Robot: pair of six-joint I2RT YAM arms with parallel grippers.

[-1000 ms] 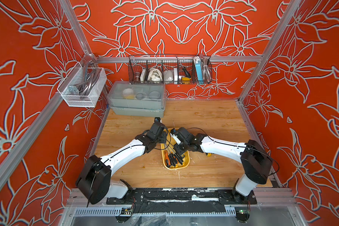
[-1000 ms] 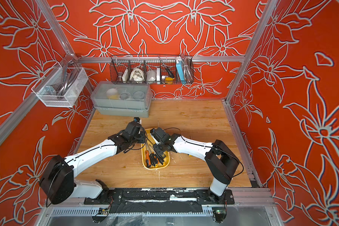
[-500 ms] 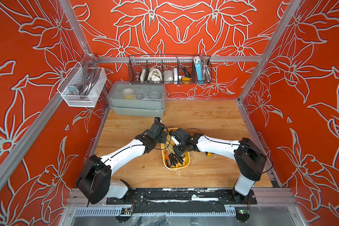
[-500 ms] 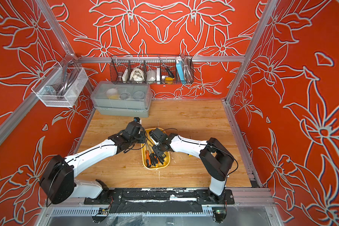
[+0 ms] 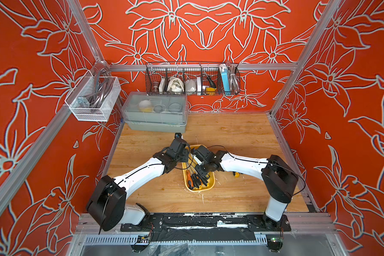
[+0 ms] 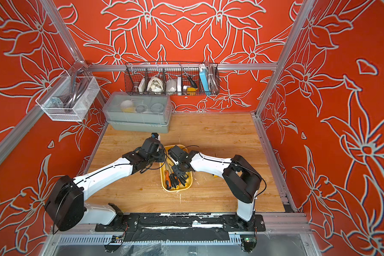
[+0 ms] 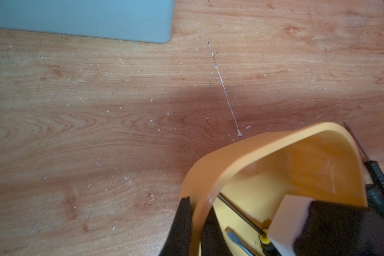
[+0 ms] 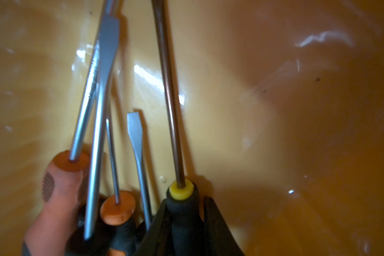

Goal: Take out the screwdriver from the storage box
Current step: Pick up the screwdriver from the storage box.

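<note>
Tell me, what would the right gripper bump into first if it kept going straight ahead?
Probably the storage box floor. The right gripper points along the screwdriver that sits between its fingers, toward that yellow surface; depth is unclear.

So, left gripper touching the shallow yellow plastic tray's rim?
Touching: the left wrist view shows the left gripper clamped across the yellow tray rim, one finger each side.

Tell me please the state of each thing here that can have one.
left pincer, shut on the storage box rim.
right pincer, astride the screwdriver handle; grip unclear.
screwdriver, not yet out.
other screwdrivers, lying in the storage box.
grey box, lid on.
</note>
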